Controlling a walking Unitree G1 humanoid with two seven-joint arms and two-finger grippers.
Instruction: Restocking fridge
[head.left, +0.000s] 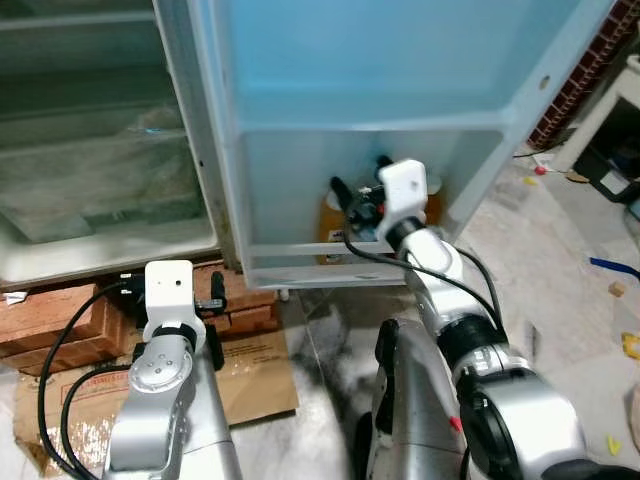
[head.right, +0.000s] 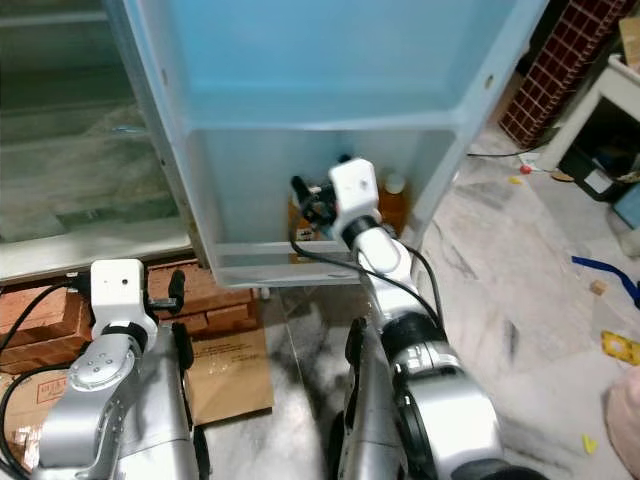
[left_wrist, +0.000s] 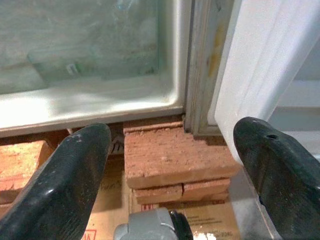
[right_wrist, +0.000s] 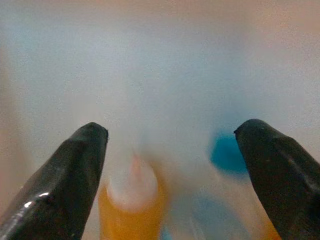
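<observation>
Silver and extended forward, the right arm reaches into the lowest shelf of the open fridge door (head.left: 400, 70), with the right gripper (right_wrist: 170, 175) inside that door shelf (head.left: 300, 262). Its two black fingers (right_wrist: 75, 180) stand well apart, so the jaws are open and hold nothing. In the right wrist view, an orange bottle with a white cap (right_wrist: 132, 197) lies between the spread fingers, blurred, with a blue spot (right_wrist: 227, 152) beside it that cannot be identified. In the head views, orange bottles (head.left: 332, 225) stand in the door shelf behind its front rail, on both sides of the wrist camera housing (head.left: 405, 190). A black cable runs from the wrist back along the forearm. The left arm is bent low at the robot's left side, and the left gripper (left_wrist: 172, 165) points toward the fridge base. Its fingers (left_wrist: 65, 185) are also spread wide and empty. Ahead of that gripper, stacked red bricks (left_wrist: 170, 157) support the fridge cabinet (head.left: 90, 190), and flattened cardboard (head.left: 250, 370) lies on the marble floor (head.left: 560, 270) below them. The lower cabinet compartment appears frosted and translucent; its contents cannot be determined.
</observation>
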